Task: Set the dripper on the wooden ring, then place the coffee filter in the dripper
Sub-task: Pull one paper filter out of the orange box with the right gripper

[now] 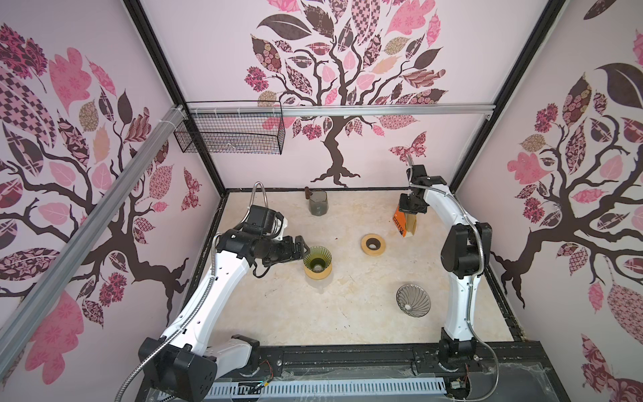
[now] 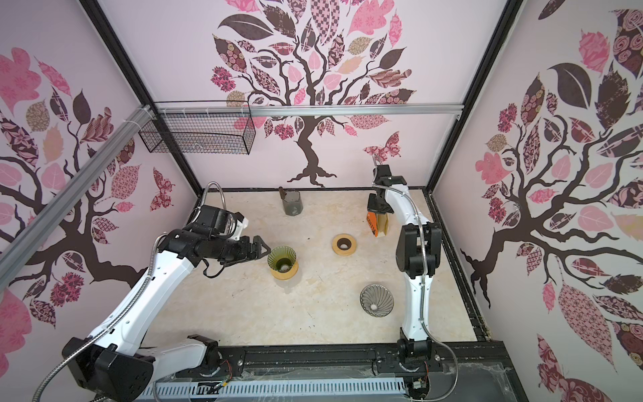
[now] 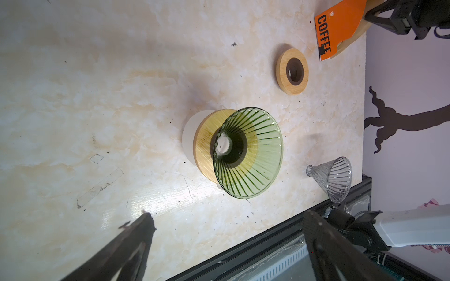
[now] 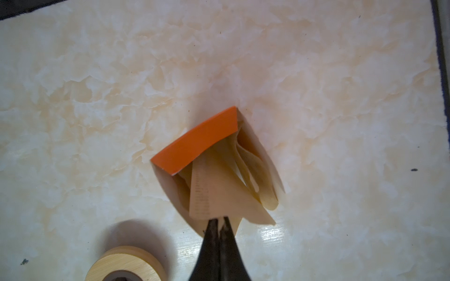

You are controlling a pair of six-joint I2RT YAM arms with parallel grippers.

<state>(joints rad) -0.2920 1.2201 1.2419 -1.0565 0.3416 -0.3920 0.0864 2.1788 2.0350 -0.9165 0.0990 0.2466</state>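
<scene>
My right gripper [image 4: 220,220] has its jaws pressed together on the top edge of a brown coffee filter [image 4: 214,194]. The filter stands directly beneath the tips, most of it inside the orange box [image 4: 198,143], with the other filters fanned just beyond it. The step in hand, as I read it, is drawing that one sheet clear of the box. To do it well I'd lift slowly, straight up along the line of the box, so the neighbouring sheets slide off rather than ride along. I can't tell whether the pinch has one ply or two, so I'd watch the wrist view for a second sheet following. The box looks light and may tip or rise with the paper, and a wooden ring [image 4: 126,265] sits close beside the jaws, so I'd make no sideways swing until the filter's point is free. My left gripper [image 1: 302,247] has its jaws spread wide and holds nothing. The green dripper [image 1: 317,257] sits right in front of its tips on a wooden stand [image 1: 317,273], close, though I can't say touching. It is well apart from the right jaws, so the carry across will be long.
</scene>
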